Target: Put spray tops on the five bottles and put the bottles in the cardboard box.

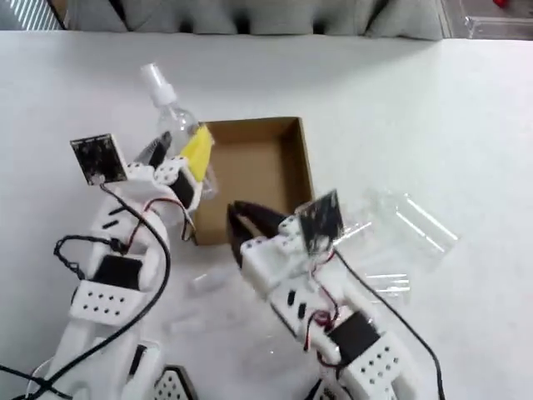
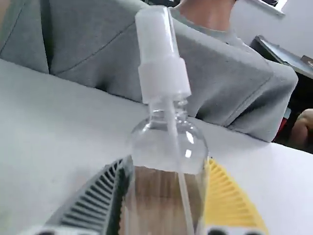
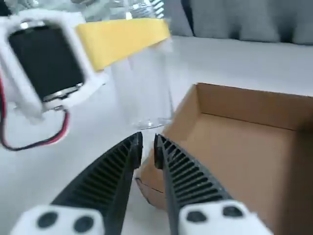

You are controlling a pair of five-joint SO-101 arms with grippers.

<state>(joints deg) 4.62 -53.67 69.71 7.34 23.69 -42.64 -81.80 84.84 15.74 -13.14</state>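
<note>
Black ribbed fingers [image 3: 105,176] of the right end effector [image 3: 146,142] are clenched almost to touching, with only a thin slit between them and nothing in it. It sits at the near side of the cardboard box [image 1: 258,179], tips toward the box's near-left corner. Between the two arms, faint clear shapes [image 1: 204,283] lie on the white desk [image 1: 433,108], too indistinct to name. To the right of the right arm are clear plastic bottles [image 1: 408,225], and the arm covers part of them.

The box stands open-topped, and the right end effector hides part of its near wall. At its left wall the left end effector [image 2: 166,169] grasps the clear bottle [image 1: 177,127] around the body, between a yellow finger [image 1: 198,150] and a grey finger [image 2: 98,196]. The bottle's long axis is roughly upright, and its white spray top [image 2: 161,54] points up and toward the far left. A thin tube runs down inside it. The lower body is cut off in the left wrist view. Whether the base touches the desk cannot be told, though it sits just beside the box's left wall.
</note>
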